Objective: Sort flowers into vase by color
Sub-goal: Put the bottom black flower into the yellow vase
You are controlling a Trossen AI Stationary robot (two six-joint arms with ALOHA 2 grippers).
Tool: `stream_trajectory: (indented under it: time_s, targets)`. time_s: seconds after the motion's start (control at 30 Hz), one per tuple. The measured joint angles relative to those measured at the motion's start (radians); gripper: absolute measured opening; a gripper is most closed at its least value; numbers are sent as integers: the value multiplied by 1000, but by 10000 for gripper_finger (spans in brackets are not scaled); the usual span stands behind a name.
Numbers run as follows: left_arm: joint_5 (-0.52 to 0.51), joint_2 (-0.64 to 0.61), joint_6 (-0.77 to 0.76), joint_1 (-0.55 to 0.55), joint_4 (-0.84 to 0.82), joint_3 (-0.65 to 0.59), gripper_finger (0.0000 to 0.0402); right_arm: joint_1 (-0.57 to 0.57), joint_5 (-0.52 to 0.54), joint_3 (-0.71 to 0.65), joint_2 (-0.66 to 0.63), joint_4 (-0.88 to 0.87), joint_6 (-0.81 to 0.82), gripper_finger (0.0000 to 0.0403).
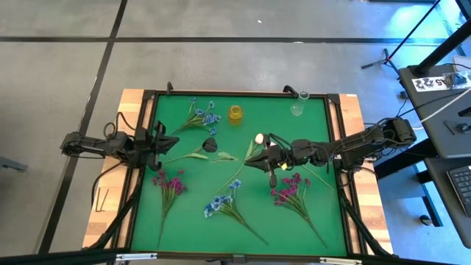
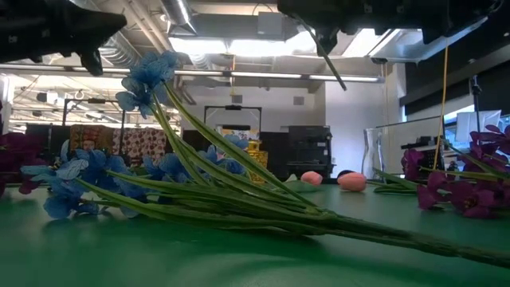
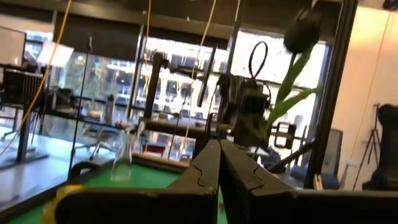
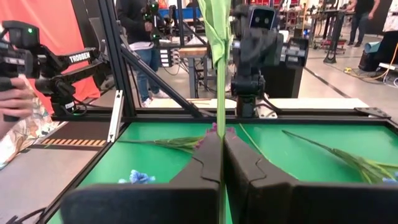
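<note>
Both hands lifted above the yellow vase [image 1: 235, 113]'s worktop. Right hand [image 1: 271, 157] clamped on white tulip [image 1: 259, 138] stem; left hand [image 1: 168, 143] shut and empty. Next: carry the white tulip to its vase.

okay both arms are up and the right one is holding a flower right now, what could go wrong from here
The right gripper pinches only the thin green stem of the pale tulip, so it could swing or slip. The left gripper is also up but empty, and the two could bump. The clear glass vase looks easy to tip.
</note>
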Motion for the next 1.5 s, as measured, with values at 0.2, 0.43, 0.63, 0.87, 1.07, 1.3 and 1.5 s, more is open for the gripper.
stream_trajectory:
  time_s: [0.2, 0.43, 0.63, 0.87, 1.07, 1.3, 1.5]
  targets:
    - [-12, 0, 4, 0, 73, 0, 0, 0, 0, 0, 0, -3, 18, 5]
    - [-41, 32, -39, 0, 100, 0, 0, 0, 51, 0, 0, 7, 17, 3]
    - [20, 140, -56, -1, 148, 0, 0, 0, 80, 0, 0, 27, -3, 3]
    - [26, 341, -66, 0, 325, 8, 0, 0, 80, 0, 0, 26, -5, 3]
    - [31, 531, 67, 0, 370, 99, 0, 0, 80, 0, 0, 26, -5, 3]
    - [84, 743, 173, 0, 351, 260, 8, 0, 80, 0, 0, 26, -6, 3]
    - [84, 839, 175, 1, 175, 425, 84, 0, 80, 0, -5, 31, -13, 3]
